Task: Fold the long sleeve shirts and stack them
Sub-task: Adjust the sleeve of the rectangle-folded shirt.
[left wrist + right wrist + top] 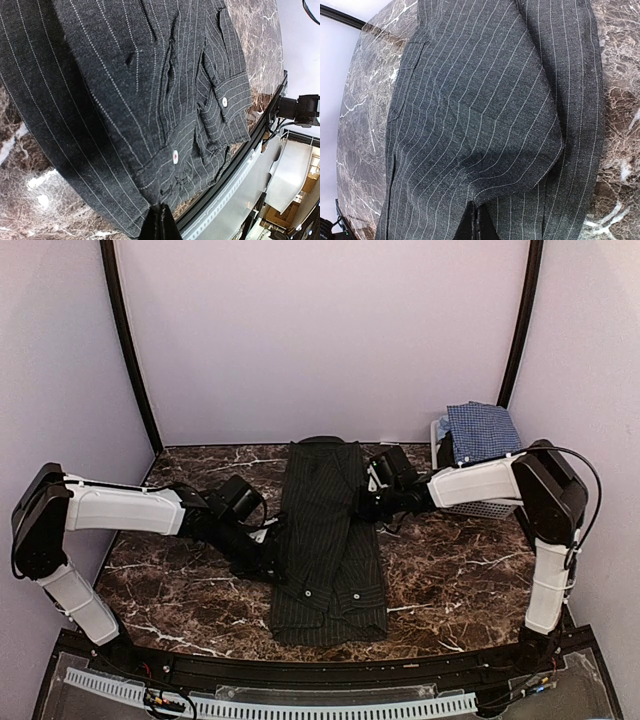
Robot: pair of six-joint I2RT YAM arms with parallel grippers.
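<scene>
Table: dark marble top (460, 580), lying under the black shirt.
Black shirt: pinstriped (325, 540), flat on the table, folded into a long narrow strip running from far to near.
Sleeves: folded in over the black shirt's body, with two cuffs (232, 100) at its near end, each showing a white button (224, 102).
Left claw: (160, 220) low at the black shirt's left edge, nearer its near end. The fingers are pressed together on the cloth edge, with no gap showing.
Right claw: (476, 220) low at the black shirt's right edge, nearer its far end. The fingers are closed on the hem of a folded flap that lies over the body.
Arms: both reach in toward the black shirt from opposite sides, wrists low over the table.
Check shirt: blue-and-white (482, 430), right of the black shirt's far end and well apart from it, bundled on top of the basket.
Basket: white and slatted (487, 508), right of the black shirt, partly hidden behind the right arm.
</scene>
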